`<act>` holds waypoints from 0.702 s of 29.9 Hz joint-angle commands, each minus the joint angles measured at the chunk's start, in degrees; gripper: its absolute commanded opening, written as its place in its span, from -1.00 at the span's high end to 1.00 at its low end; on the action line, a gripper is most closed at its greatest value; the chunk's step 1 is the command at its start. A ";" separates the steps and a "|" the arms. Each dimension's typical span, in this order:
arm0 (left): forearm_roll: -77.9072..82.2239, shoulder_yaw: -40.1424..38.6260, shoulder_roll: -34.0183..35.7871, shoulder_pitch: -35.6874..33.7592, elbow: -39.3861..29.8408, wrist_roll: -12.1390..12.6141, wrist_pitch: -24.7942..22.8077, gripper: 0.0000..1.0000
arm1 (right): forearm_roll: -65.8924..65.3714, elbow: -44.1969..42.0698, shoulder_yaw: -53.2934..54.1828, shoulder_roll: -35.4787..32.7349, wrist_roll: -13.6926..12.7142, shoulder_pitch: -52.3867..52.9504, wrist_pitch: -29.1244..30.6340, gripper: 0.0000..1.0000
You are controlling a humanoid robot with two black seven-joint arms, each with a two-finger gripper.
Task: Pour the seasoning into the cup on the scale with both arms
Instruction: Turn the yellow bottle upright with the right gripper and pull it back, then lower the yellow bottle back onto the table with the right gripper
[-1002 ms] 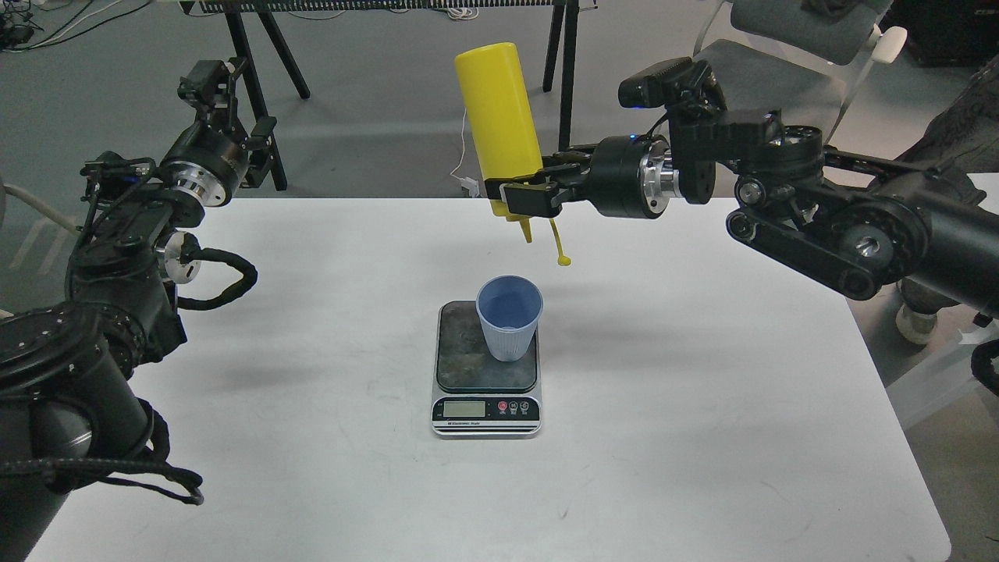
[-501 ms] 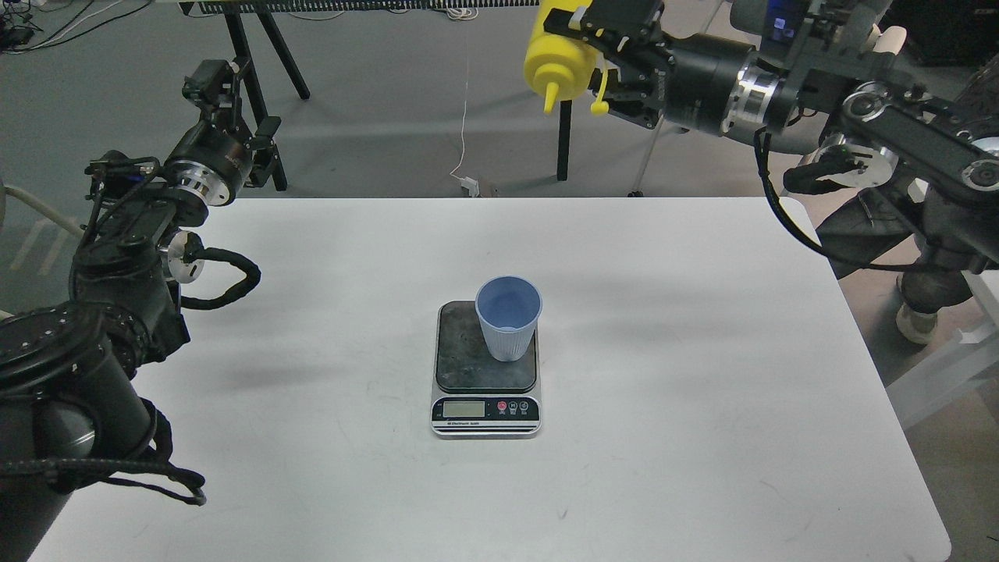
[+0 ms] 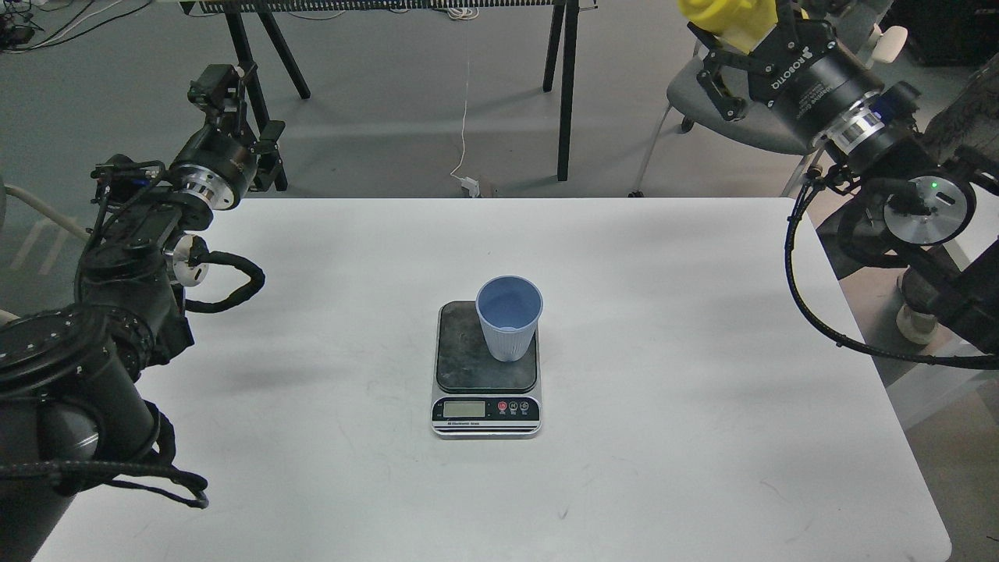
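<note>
The light-blue cup (image 3: 509,317) is standing upright on the far right part of the scale's (image 3: 485,367) dark plate, its mouth open toward me; its inside is showing only blue, and I cannot tell whether any seasoning is lying in it. The scale is sitting near the middle of the white table (image 3: 702,437), display and buttons facing the near edge. I am holding the yellow seasoning bottle (image 3: 730,14) in my right gripper (image 3: 741,35), its fingers clamped around the yellow body at the top edge of the view, far right, beyond the table's far edge and well apart from the cup; most of the bottle is being cut off by the frame, so I cannot tell how it is tilted. My left gripper (image 3: 222,82) is hovering over the floor just past the far left corner of the table, grasping nothing that I can see, but it is showing too dark and end-on for me to tell whether its fingers are spread or closed. Bare tabletop is lying on all sides of the scale, widest to the right and toward the near edge. Black stand legs (image 3: 566,86) are standing on the grey floor beyond the far edge.
</note>
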 commanded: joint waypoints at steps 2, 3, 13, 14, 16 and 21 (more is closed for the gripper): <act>0.02 0.50 -0.02 0.02 -0.01 0.00 0.00 -0.78 | 4.56 0.50 4.51 0.00 1.94 -5.72 0.00 -0.43; -0.07 0.50 0.07 0.11 -0.01 0.00 0.00 -0.78 | 5.27 0.67 5.48 0.00 2.46 -6.86 0.00 -0.43; 0.19 0.59 -0.02 0.46 -0.01 0.00 0.00 -0.78 | 6.15 4.36 16.29 0.35 4.49 -23.47 0.00 -0.43; 0.19 0.59 -0.02 0.55 -0.01 0.00 0.00 -0.78 | 6.15 4.98 17.34 0.61 4.75 -25.49 0.00 -0.43; 0.28 0.59 -0.02 0.55 -0.01 0.00 0.00 -0.78 | 6.15 5.94 19.28 0.79 5.02 -29.53 0.00 -0.43; 0.37 0.59 -0.02 0.55 -0.01 0.00 0.00 -0.78 | 5.80 7.79 22.10 2.19 5.37 -37.01 0.00 -0.43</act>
